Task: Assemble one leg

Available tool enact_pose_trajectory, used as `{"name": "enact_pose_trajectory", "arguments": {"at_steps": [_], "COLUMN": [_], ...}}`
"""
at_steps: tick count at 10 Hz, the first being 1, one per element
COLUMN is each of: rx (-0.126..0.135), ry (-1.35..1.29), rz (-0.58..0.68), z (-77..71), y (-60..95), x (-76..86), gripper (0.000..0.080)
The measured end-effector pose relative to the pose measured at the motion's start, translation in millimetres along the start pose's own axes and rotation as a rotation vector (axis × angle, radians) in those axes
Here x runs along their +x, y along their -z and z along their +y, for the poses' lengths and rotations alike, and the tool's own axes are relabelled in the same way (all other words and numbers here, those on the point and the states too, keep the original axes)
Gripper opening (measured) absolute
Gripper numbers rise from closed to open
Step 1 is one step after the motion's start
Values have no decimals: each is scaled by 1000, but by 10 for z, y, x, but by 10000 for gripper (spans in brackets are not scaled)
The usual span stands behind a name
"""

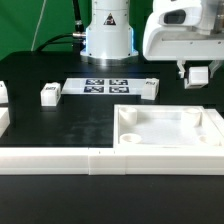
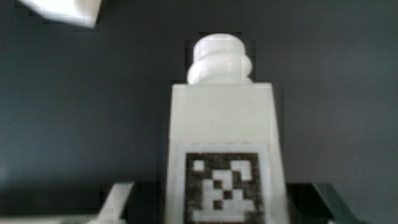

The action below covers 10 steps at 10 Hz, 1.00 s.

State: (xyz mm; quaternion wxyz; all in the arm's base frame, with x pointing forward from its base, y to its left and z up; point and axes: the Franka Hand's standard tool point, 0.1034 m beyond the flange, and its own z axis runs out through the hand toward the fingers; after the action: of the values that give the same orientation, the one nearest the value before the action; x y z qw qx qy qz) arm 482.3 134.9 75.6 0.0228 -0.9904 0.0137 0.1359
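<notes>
Leg (image 2: pixel 222 110): white block, rounded peg, tag on one face; clamped in claw (image 2: pixel 222 202), apparently above table behind tray.

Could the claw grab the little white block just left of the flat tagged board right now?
Probably not yet: the gripper is clamped on another leg. The block itself lies in the open, with nothing crowding it.
</notes>
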Motion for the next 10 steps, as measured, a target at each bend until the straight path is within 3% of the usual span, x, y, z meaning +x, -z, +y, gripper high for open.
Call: {"name": "enact_pose_trajectory", "arguments": {"at_steps": [2,4,7,9,10], "rx": [6,19,45,51,44], "ry": [32,42,54,59,101], "rz": [149,340,590,636,664], "z": [191,318,281,258,221], "y": [95,303,344,334,353], "x": [64,148,156,163,242], "gripper": [291,291,291,291,291]}}
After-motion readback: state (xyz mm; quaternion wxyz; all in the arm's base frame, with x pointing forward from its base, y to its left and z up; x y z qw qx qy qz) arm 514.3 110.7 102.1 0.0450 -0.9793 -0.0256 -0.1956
